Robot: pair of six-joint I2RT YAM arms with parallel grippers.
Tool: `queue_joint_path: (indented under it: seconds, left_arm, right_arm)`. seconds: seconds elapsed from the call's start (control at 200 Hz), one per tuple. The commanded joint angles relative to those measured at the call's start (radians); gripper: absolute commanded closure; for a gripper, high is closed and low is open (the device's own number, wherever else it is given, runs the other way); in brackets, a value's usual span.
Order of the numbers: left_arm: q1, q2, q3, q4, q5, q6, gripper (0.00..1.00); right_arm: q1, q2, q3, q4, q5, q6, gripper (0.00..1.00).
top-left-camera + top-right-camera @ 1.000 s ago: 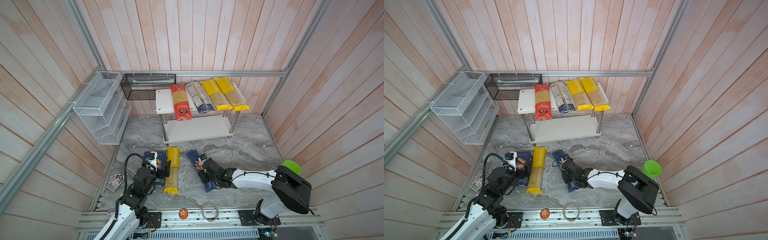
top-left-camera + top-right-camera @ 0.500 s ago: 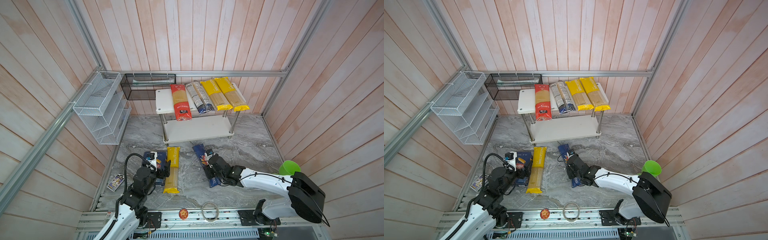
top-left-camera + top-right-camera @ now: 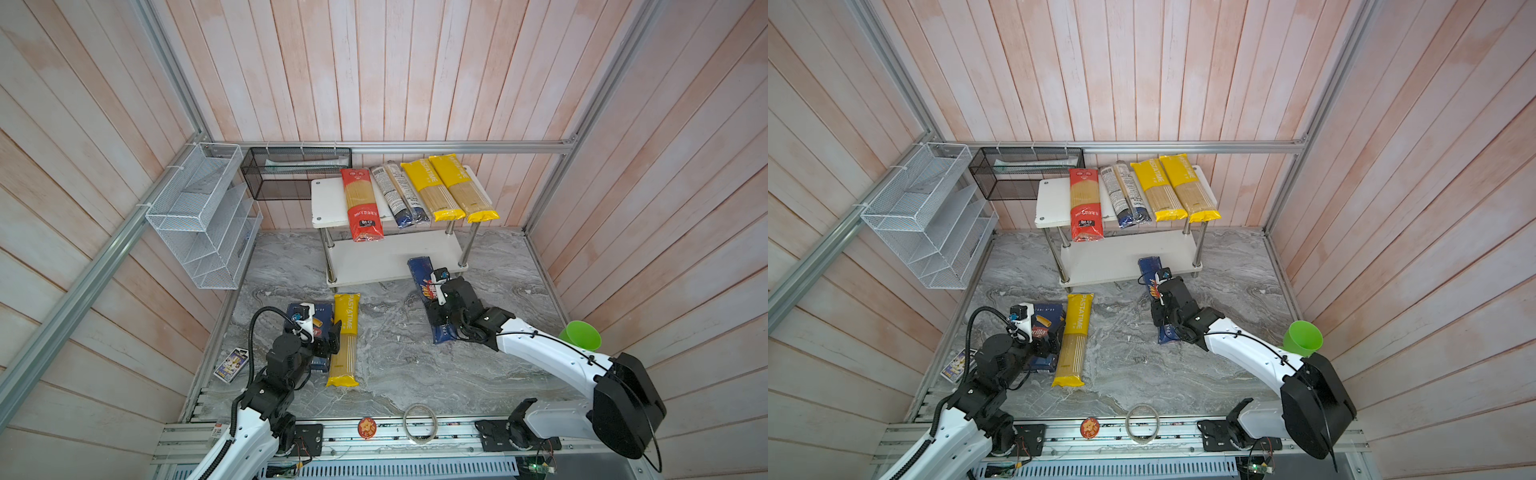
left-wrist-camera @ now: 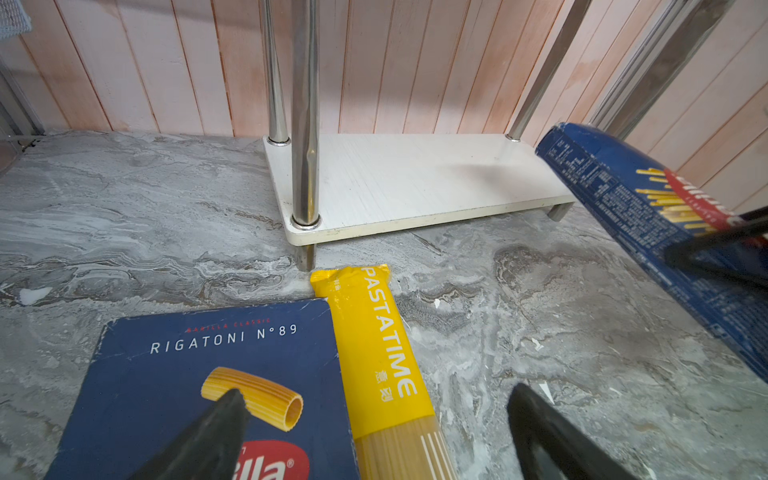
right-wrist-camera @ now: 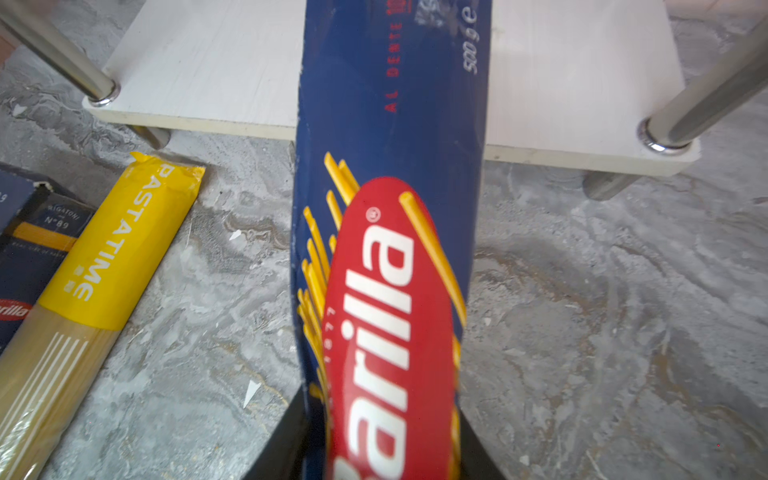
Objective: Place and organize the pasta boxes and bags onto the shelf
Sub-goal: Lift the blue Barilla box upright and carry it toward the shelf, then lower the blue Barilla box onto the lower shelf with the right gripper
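Observation:
My right gripper (image 3: 440,307) is shut on the long blue spaghetti box (image 3: 422,274), held tilted above the floor. The box's far end (image 5: 390,83) reaches over the front edge of the shelf's lower board (image 3: 374,262). My left gripper (image 4: 376,392) hangs open, one finger over the rigatoni box (image 4: 199,365), with a yellow bag (image 4: 382,353) lying on the floor between its fingers. On the shelf's top board (image 3: 328,199) lie a red bag (image 3: 360,203), a clear bag (image 3: 401,195) and two yellow bags (image 3: 430,189).
A white wire rack (image 3: 199,216) and a black mesh basket (image 3: 295,170) hang on the left and back walls. A small purple packet (image 3: 231,364) lies by the left rail. A green cup (image 3: 579,334) sits by the right wall. A tape ring (image 3: 419,422) lies on the front rail.
My right gripper has carried the spaghetti box away from me toward the shelf, so its far end now reaches the lower board. The left arm has stayed put.

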Motion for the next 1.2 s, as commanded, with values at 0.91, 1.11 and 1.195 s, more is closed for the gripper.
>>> queue_joint_path:
  seconds: [0.91, 1.11, 1.195]
  left_arm:
    - [0.009, -0.005, 0.026, 0.016, 0.014, -0.004, 0.0]
    - [0.009, -0.004, 0.027, 0.017, 0.016, -0.003, 0.0]
    - [0.009, -0.003, 0.027, 0.017, 0.015, -0.003, 0.0]
  right_arm:
    - [-0.279, 0.342, 0.338, 0.209, -0.136, -0.195, 0.64]
    - [-0.305, 0.43, 0.41, 0.219, -0.149, -0.2, 0.64]
    - [-0.315, 0.451, 0.421, 0.243, -0.155, -0.193, 0.64]
